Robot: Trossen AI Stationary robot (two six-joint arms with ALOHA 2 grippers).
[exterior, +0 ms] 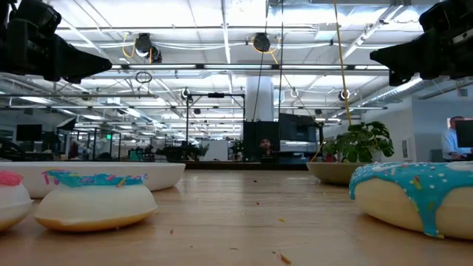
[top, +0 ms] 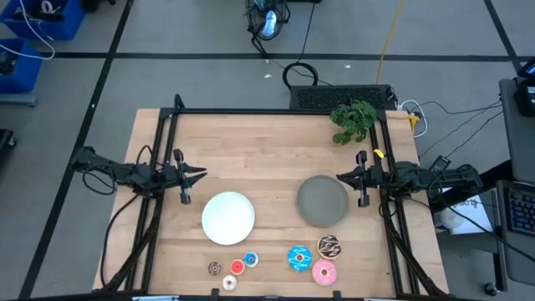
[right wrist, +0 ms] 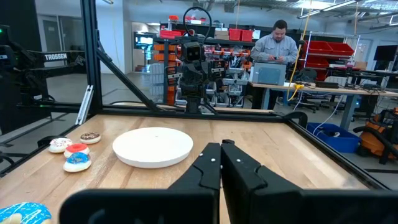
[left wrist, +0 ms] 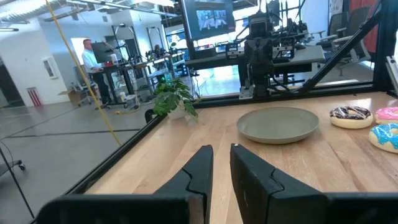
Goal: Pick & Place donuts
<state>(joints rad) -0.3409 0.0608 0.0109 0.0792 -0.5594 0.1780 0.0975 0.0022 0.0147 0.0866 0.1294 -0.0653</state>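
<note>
Over on the left edge of the desk (top: 276, 138): left claw (top: 199, 174) hovering, fingers parted by a thin slit, grasping nothing. Just right of it and a little nearer, white plate (top: 228, 217), bare on top. Along the near edge below that plate, the four tiny donuts in a cluster: tiny brown donut (top: 215, 268), whitish-pink tiny donut (top: 229, 283), tiny red donut (top: 236, 267), tiny blue donut (top: 251, 259). Further right, grey plate (top: 323, 201), also bare, sitting just beside the right claw (top: 340, 178), which hangs clenched tight on nothing at all. Nearer than the grey plate, the three larger donuts huddled together: blue donut (top: 299, 258), pink donut (top: 324, 272), sprinkled dark brown donut (top: 328, 246). Far right corner, a leafy green plant (top: 354, 119), well clear of the action.

By the look of it, nothing placed yet, opening step not yet begun. Next move likely calls for one claw to spread wide, swing toward the near edge, drop over a ring and close on it. Left side nearest the tiny four, right side nearest the big three.
</note>
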